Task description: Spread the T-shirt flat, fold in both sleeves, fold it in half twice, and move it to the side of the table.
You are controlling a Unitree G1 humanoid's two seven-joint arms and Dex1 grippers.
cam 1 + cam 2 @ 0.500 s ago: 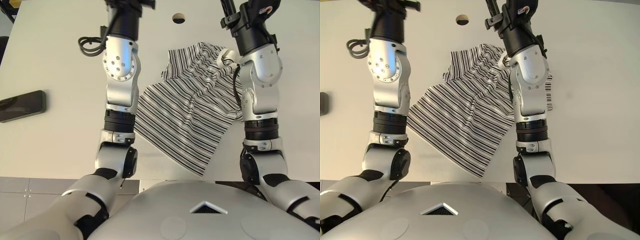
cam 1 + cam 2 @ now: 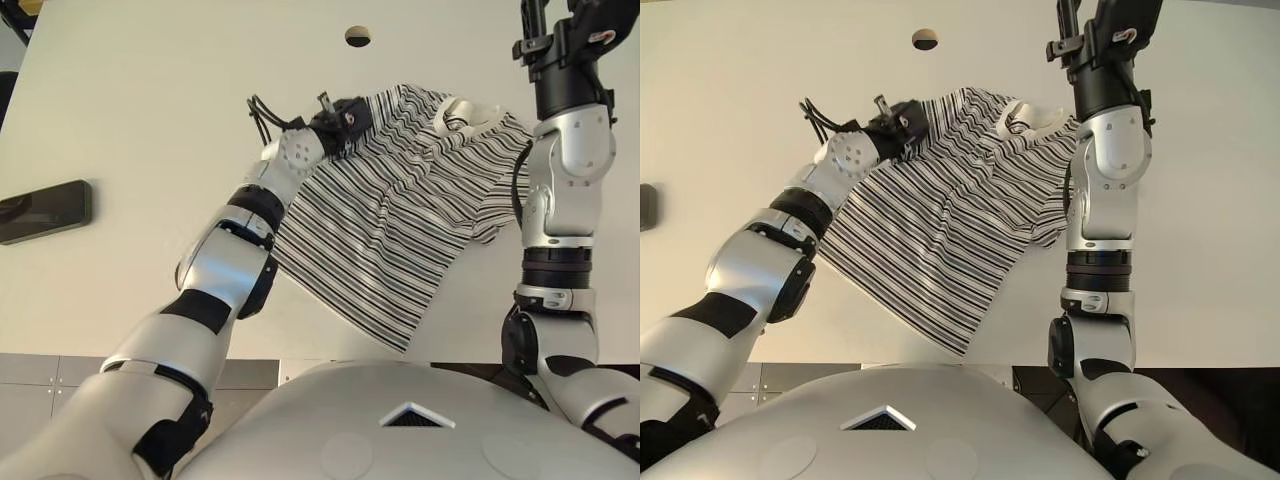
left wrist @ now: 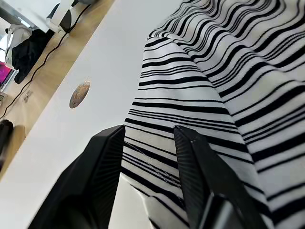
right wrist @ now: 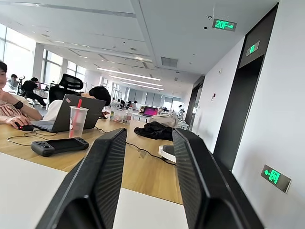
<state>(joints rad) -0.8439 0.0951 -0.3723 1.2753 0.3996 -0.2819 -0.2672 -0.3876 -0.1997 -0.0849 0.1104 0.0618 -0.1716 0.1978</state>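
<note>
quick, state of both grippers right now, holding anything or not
Left gripper: jaws open, over the T-shirt fabric, not shut on it.
Right gripper: jaws open, holding nothing.

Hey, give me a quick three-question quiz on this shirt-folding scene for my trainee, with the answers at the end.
1. True or false: the T-shirt lies neatly folded on the table.
2. Which gripper has striped cloth between its fingers? A) left gripper B) right gripper C) both
3. Fill in: the right gripper's fingers are ____.
Key: 1 false, it is unfolded and rumpled. 2 A. 3 open.
</note>
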